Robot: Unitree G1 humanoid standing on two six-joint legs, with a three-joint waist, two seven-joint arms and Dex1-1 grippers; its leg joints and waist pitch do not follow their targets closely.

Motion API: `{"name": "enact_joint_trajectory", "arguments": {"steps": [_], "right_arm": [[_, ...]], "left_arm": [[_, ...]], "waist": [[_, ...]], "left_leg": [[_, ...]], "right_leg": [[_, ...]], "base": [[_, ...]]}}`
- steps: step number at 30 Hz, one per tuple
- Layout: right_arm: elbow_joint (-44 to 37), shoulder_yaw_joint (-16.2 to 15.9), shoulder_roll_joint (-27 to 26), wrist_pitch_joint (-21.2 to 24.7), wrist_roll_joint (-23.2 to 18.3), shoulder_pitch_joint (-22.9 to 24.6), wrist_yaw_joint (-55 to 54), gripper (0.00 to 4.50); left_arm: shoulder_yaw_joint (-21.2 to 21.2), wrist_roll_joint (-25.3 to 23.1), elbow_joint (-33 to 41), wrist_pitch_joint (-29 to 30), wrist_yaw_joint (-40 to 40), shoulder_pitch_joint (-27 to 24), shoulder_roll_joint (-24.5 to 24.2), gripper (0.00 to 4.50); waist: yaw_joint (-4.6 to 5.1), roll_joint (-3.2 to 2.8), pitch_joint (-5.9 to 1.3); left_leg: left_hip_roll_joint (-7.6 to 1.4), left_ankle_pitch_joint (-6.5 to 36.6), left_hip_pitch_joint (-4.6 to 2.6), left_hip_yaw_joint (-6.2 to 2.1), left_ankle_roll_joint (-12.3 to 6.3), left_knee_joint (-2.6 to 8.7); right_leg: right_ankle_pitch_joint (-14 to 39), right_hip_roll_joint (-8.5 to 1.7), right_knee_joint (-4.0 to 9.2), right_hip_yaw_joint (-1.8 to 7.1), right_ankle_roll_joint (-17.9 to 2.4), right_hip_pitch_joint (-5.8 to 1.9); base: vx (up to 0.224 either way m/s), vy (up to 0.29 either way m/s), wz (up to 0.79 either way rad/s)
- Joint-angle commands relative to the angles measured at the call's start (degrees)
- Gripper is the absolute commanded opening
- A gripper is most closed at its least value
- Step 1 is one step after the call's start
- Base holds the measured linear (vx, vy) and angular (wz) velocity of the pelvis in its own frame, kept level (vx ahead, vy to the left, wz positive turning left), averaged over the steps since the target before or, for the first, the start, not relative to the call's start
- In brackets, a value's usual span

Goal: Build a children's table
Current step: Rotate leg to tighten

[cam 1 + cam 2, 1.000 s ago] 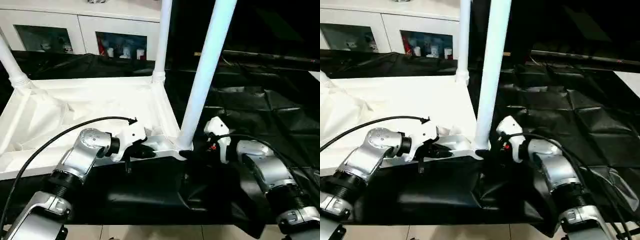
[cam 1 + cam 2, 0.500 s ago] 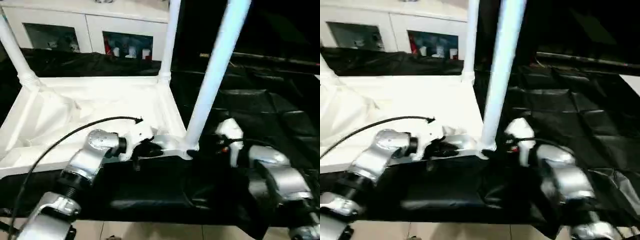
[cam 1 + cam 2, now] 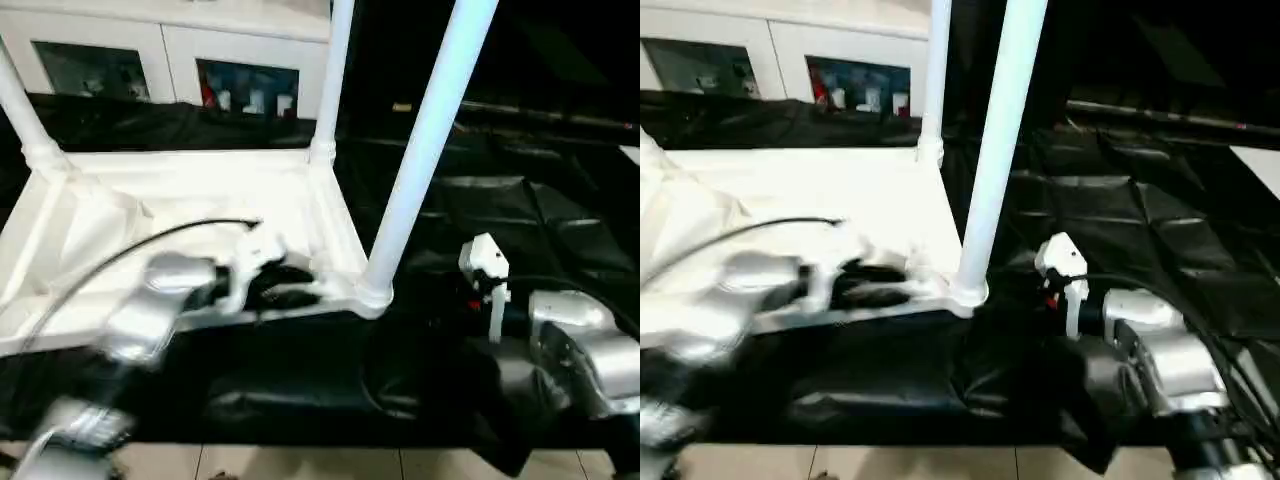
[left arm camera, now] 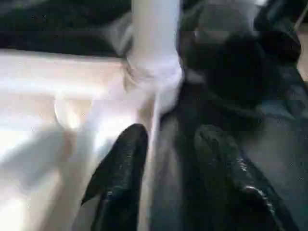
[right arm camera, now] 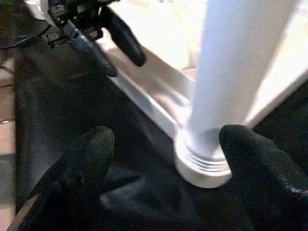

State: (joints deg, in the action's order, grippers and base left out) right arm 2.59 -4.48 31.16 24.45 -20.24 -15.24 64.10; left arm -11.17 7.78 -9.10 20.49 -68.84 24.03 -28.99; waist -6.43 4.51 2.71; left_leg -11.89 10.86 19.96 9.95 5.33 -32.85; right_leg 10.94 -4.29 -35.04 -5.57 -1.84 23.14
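head stereo pair looks forward and down over both forearms, from mid range. both wrist cameras sit close, aimed along their own fingers. all views share the near corner leg (image 3: pixel 425 150) of the children's table (image 3: pixel 200 195), at 12 o'clock in the left wrist view.

- A big bench (image 3: pixel 560 215) wears a crinkly black cover.
- A white cabinet (image 3: pixel 170 45) with glass doors stands behind it.
- Small colourful things (image 3: pixel 245 98) sit inside the cabinet.
- A pale floor (image 3: pixel 300 462) shows below.
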Motion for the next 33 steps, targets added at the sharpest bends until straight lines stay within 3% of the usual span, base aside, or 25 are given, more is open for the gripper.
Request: {"name": "enact_joint_trajectory", "arguments": {"steps": [1,4,7,8,9,11,14,15,16,21,23,26,30,33], "right_arm": [[-4.0,-0.5,2.5,5.6,-3.4,0.9,3.4,3.87],[-6.0,-1.5,3.8,8.8,-5.3,1.3,5.7,3.87],[-6.5,-2.3,3.5,11.1,-7.0,1.1,6.5,3.87],[-6.3,-2.3,3.2,10.8,-6.8,0.9,6.3,3.87],[-4.7,-2.7,0.6,9.2,-6.1,-0.2,4.5,3.87],[-3.2,-2.9,-2.0,8.0,-5.6,-1.1,2.8,3.87],[1.0,-4.8,-8.3,6.1,-3.7,-3.6,-1.3,3.87],[2.8,-6.0,-10.6,5.4,-2.8,-4.6,-2.7,3.87],[4.0,-6.7,-12.2,4.9,-2.4,-5.3,-3.4,3.87],[10.4,-7.7,-18.8,3.4,-1.8,-8.8,-7.0,3.87],[16.5,-6.5,-23.3,-1.2,0.4,-11.5,-12.1,3.87],[20.6,-4.9,-26.3,-4.0,1.5,-13.4,-17.4,3.87],[29.8,-1.0,-31.3,-10.4,3.6,-17.1,-30.6,3.87],[33.5,1.0,-33.0,-13.3,3.6,-18.5,-34.5,3.87]], "left_arm": [[0.2,2.2,8.9,5.3,-3.0,-4.1,-4.0,2.27],[0.9,3.0,12.6,7.5,-2.9,-6.6,-6.2,2.56],[1.3,3.0,15.7,9.5,-2.6,-9.1,-8.9,2.83],[1.3,3.0,15.9,9.6,-2.5,-9.2,-9.0,2.95],[1.7,2.5,16.7,10.2,-1.6,-10.1,-9.9,2.95],[1.9,1.9,17.3,10.8,-1.0,-10.6,-10.6,3.15],[2.2,1.3,18.7,12.5,-0.1,-11.4,-12.2,3.32],[2.3,1.3,19.2,13.1,0.3,-11.5,-12.7,3.53],[2.6,1.5,19.6,13.7,0.5,-11.5,-13.1,3.65],[2.6,1.0,20.4,15.3,1.1,-12.0,-16.0,4.07],[2.3,0.3,20.4,15.4,1.9,-12.4,-16.9,4.14],[1.9,-0.1,20.2,15.5,2.5,-12.4,-17.3,4.40],[-0.4,-2.5,19.5,15.9,3.9,-12.2,-18.2,4.47],[-1.6,-3.6,19.2,15.9,4.5,-12.2,-18.7,4.47]], "waist": [[-0.14,-0.16,-3.01],[-0.02,0.15,-2.77],[-0.07,-0.04,-2.64],[-0.07,-0.04,-2.64],[0.03,0.42,-2.65],[0.42,0.35,-2.60],[0.75,0.11,-2.79],[1.00,-0.05,-2.79],[1.23,0.08,-2.95],[1.44,-0.04,-2.99],[1.63,-0.17,-2.83],[1.62,-0.16,-2.91],[1.79,-0.36,-2.99],[1.80,-0.54,-3.04]], "left_leg": [[-2.01,7.9,-0.25,-0.26,-2.83,3.48],[-1.89,8.4,-0.05,-0.15,-3.01,3.51],[-1.98,10.0,-0.23,-0.37,-1.86,3.70],[-1.98,10.0,-0.23,-0.37,-1.86,3.70],[-1.91,10.2,-0.11,-0.35,-1.55,3.61],[-1.67,11.4,-0.14,-0.45,-0.68,3.73],[-1.89,11.0,-0.47,-0.57,0.31,3.75],[-1.78,10.8,-0.27,-0.60,0.51,3.84],[-1.81,10.5,-0.38,-0.55,0.78,3.73],[-1.68,8.7,-0.22,-0.51,0.78,3.77],[-1.67,9.9,-0.34,-0.51,1.65,3.87],[-1.72,10.2,-0.48,-0.49,2.44,3.90],[-1.60,9.3,-0.74,-0.32,3.63,3.96],[-1.58,9.9,-0.79,-0.32,3.85,3.98]], "right_leg": [[13.5,-4.22,4.01,3.45,-8.3,-3.34],[14.2,-3.85,4.32,3.45,-7.7,-3.18],[17.1,-4.01,4.55,3.40,-7.0,-2.97],[17.1,-4.01,4.55,3.40,-7.0,-2.97],[17.8,-4.04,4.50,3.41,-6.6,-2.95],[21.0,-4.12,4.90,3.33,-5.7,-2.73],[18.3,-3.98,4.50,3.38,-6.5,-2.50],[16.6,-3.91,4.21,3.38,-7.2,-2.62],[14.4,-3.87,3.94,3.43,-8.0,-2.72],[10.9,-3.81,3.44,3.48,-9.0,-2.88],[13.4,-4.09,3.63,3.58,-8.8,-2.62],[13.9,-4.06,3.64,3.67,-8.3,-2.73],[10.9,-3.80,3.18,3.76,-8.8,-2.48],[10.2,-3.76,3.06,3.81,-8.3,-2.60]], "base": [[0.000,0.000,0.00],[0.000,0.000,0.00],[0.000,0.000,0.00],[0.000,0.000,0.00],[0.000,0.000,0.00],[0.000,0.000,0.00],[0.000,0.000,0.00],[0.000,0.000,0.00],[0.000,0.000,0.00],[0.000,0.000,0.00],[0.000,0.000,0.00],[0.000,0.000,0.00],[0.000,0.000,0.00],[0.000,0.000,0.00]]}}
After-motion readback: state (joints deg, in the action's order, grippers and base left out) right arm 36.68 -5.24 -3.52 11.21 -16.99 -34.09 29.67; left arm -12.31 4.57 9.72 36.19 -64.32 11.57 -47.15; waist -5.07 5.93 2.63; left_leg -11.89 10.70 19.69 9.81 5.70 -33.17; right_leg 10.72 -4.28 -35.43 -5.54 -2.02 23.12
